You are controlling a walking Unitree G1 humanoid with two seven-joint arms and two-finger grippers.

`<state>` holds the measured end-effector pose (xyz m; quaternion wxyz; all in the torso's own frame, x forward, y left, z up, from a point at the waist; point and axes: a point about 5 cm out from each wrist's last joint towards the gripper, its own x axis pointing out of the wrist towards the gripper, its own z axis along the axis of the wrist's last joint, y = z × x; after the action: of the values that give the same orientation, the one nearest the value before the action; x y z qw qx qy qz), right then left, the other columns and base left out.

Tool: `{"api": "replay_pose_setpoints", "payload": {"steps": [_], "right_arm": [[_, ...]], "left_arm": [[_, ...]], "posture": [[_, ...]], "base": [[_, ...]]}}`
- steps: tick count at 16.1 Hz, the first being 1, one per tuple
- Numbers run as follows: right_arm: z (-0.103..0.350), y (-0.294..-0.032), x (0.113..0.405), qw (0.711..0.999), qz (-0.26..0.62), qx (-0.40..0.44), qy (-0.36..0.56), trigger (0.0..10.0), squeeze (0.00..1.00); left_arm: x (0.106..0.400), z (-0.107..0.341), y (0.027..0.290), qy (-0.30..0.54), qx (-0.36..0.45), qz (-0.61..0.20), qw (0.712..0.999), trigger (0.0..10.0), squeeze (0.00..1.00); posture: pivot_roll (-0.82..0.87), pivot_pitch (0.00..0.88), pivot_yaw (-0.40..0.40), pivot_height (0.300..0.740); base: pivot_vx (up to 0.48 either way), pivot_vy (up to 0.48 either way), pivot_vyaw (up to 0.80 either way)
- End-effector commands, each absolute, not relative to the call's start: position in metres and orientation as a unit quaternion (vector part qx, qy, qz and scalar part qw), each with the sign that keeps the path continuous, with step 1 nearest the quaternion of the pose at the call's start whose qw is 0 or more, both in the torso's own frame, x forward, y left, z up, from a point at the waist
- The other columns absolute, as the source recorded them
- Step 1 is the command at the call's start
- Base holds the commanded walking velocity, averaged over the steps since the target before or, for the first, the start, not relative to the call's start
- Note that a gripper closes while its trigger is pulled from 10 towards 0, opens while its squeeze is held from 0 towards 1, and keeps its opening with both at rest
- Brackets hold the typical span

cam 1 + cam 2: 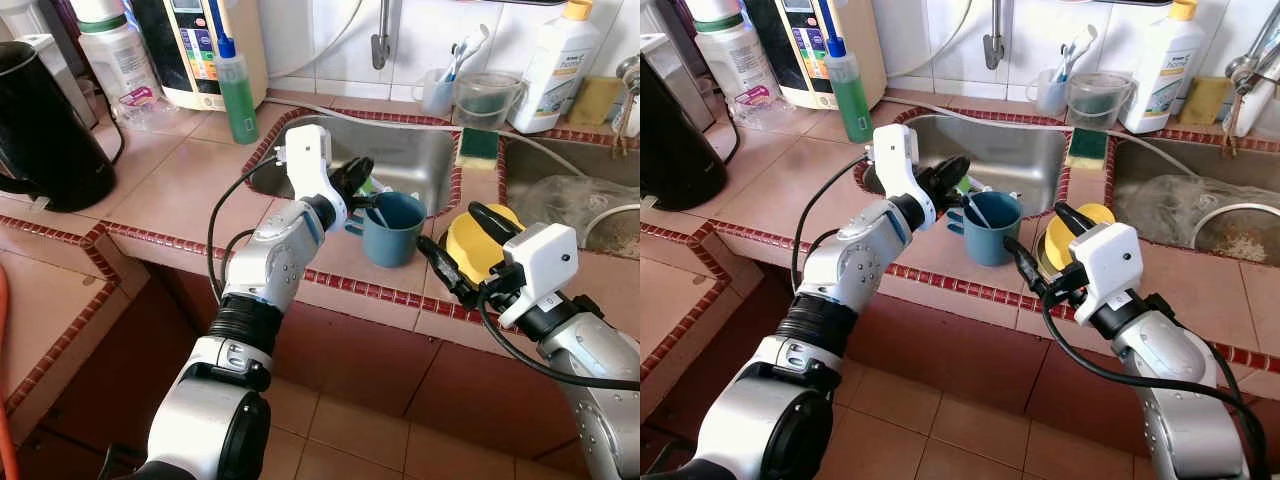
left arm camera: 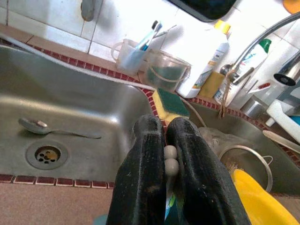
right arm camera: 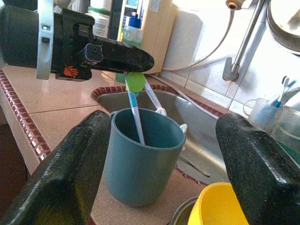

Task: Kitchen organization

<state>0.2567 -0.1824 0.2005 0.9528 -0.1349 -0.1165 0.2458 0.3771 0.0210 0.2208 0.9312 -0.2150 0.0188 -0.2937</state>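
My left gripper (image 1: 356,178) hangs just above the blue cup (image 1: 393,228), its fingers pressed together on the green-and-blue end of a toothbrush (image 3: 135,101) whose shaft slants down into the cup. A second, white-handled utensil (image 3: 153,97) leans in the cup beside it. The cup stands upright on the tan tiled counter (image 1: 190,185), on the near rim of the left sink basin (image 1: 410,155), right by the red tile edging.

My right gripper (image 1: 455,250) waits to the right of the cup, fingers spread wide and holding nothing. It sits low over the counter's near edge, with a yellow bowl-like container (image 1: 478,237) just beyond it.

In the left basin a spoon (image 2: 44,126) lies on the steel floor beside the drain (image 2: 47,154). A yellow-and-green sponge (image 1: 478,145) rests on the divider between the two basins. Along the far wall stand a clear measuring jug (image 1: 487,98), a small cup of toothbrushes (image 1: 437,88) and a white bottle with a yellow cap (image 1: 555,62). On the left of the counter are a green bottle (image 1: 236,90) and a black kettle (image 1: 40,125).
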Motion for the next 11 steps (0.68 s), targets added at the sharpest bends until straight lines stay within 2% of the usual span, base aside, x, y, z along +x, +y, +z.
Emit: {"api": "replay_pose_setpoints", "payload": {"steps": [1,2,3,4,7,11], "right_arm": [[0.203,-0.179,0.258,0.949,0.253,-0.139,-0.126,10.0,0.0],[0.204,-0.179,0.258,0.949,0.253,-0.139,-0.126,10.0,0.0],[0.203,-0.179,0.258,0.949,0.253,-0.139,-0.127,10.0,0.0],[0.204,-0.179,0.258,0.949,0.253,-0.139,-0.127,10.0,0.0],[0.204,-0.179,0.259,0.949,0.253,-0.139,-0.127,10.0,0.0],[0.204,-0.177,0.261,0.948,0.256,-0.139,-0.127,10.0,0.0]], "left_arm": [[0.376,0.234,0.013,0.0,-0.215,-0.301,0.929,0.0,0.0],[0.376,0.233,0.013,0.003,-0.209,-0.301,0.931,6.9,0.0],[0.376,0.233,0.013,0.007,-0.204,-0.299,0.932,6.9,0.0],[0.376,0.234,0.013,0.006,-0.205,-0.301,0.931,10.0,0.0],[0.378,0.242,0.017,-0.001,-0.204,-0.306,0.93,10.0,0.0],[0.383,0.268,0.037,-0.035,-0.18,-0.33,0.926,10.0,0.0]], "posture": [[-0.21,0.036,0.109,0.74],[-0.21,0.037,0.109,0.74],[-0.21,0.037,0.109,0.74],[-0.21,0.038,0.109,0.74],[-0.21,0.04,0.106,0.74],[-0.2,0.042,0.101,0.74]], "base": [[0.0,0.0,0.0],[0.0,0.0,0.0],[0.0,0.0,0.0],[0.0,0.0,0.0],[0.0,0.0,0.0],[0.0,0.0,0.0]]}}
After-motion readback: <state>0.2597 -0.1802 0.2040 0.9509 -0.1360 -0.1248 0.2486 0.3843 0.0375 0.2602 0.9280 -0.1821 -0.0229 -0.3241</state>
